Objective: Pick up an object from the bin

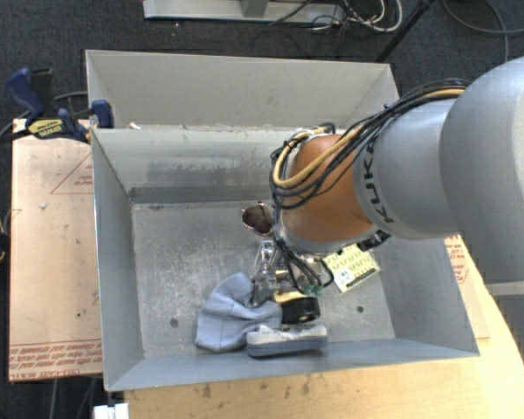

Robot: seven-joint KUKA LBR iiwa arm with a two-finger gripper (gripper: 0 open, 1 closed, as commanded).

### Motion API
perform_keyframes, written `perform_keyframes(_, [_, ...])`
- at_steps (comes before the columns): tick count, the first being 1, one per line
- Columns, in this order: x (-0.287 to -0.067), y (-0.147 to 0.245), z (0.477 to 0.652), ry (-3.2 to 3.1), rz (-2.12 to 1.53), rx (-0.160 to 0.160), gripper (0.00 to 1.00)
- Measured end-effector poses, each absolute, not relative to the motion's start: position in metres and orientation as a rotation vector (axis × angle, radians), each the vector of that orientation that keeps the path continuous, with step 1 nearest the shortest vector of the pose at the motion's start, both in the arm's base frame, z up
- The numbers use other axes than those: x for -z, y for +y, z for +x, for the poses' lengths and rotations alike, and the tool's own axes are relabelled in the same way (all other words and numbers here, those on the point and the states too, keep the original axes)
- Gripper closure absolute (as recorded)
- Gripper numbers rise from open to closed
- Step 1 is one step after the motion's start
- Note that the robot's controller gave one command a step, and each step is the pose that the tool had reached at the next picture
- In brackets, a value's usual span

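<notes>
The bin's (113,234) floor is bare across its left quarter and along the rear wall, so there is open room there. The things crowd the front middle, close to the front wall. A crumpled grey-blue cloth (227,317) lies front centre-left, soft and folded, its lower right corner touching a flat grey oblong thing (284,343) that lies along the front wall. The gripper (264,279) stands low at the cloth's upper right edge, under the bulky orange-covered wrist. I cannot tell whether it is apart or together. A small brown thing (258,218) sits apart toward the rear.
</notes>
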State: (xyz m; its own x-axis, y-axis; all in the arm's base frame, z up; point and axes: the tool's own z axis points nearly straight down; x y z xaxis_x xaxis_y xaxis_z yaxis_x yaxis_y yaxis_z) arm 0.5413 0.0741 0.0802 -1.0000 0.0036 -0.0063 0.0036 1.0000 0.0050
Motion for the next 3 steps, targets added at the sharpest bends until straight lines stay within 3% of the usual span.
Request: perform_keyframes(3, [-0.113,0.073,0.54,3.142,0.005,-0.002,1.0])
